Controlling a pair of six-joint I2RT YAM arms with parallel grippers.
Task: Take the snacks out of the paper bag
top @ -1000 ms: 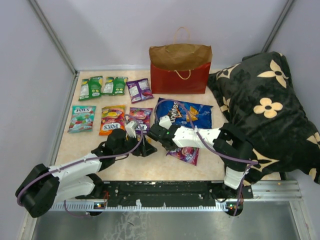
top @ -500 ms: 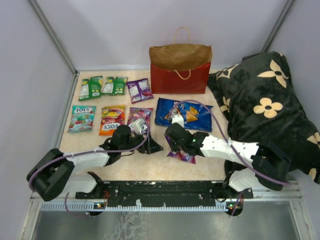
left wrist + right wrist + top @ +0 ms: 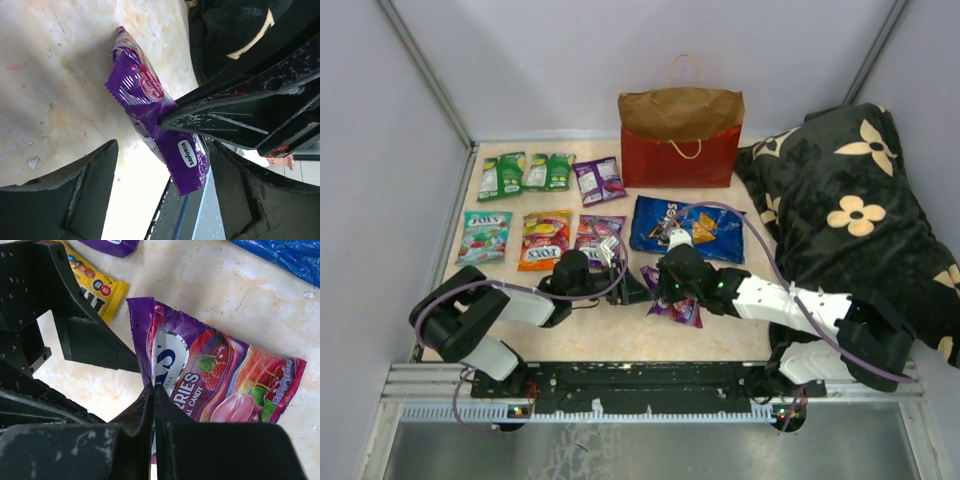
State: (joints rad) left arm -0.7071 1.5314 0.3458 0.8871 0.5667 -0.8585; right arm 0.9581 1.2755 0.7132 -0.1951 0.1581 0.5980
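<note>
Brown kraft paper bag with a red lower outside and looped string handles (image 3: 681, 137) stands upright at the back of the beige mottled counter (image 3: 620, 345), mouth up. We can't see deep enough into it to tell what's inside. Snacks lie flat on the counter in front of it. Back row: green packet (image 3: 501, 176), second green packet (image 3: 549, 171), small purple packet (image 3: 599, 180). Next row: teal-green packet (image 3: 485, 236), orange packet (image 3: 545, 240), pink-purple packet (image 3: 600, 232), and to their right the large blue Doritos chip bag (image 3: 688, 228). Nearest the arm bases, a glossy purple berry-candy packet (image 3: 672, 305) sits between the two arms. Right hand (image 3: 153, 390) is fully closed, pinching that packet's short end. Left hand (image 3: 161, 150) is spread wide with nothing gripped, pointed at the same packet from the left; we can't tell whether it makes contact. Only the right wrist view gives us a yellow M&M's packet (image 3: 95, 287) beside the left hand's black fingers; we can't pick it out from above. Only the left wrist view gives the pinched packet's back: SAVORIA label, serrated end. The top view shows the black pillow with cream flowers (image 3: 850, 210), heaped on the counter's right side just beside the bag. Pale grey walls on three sides, metal rail (image 3: 650, 378) along the near edge.
</note>
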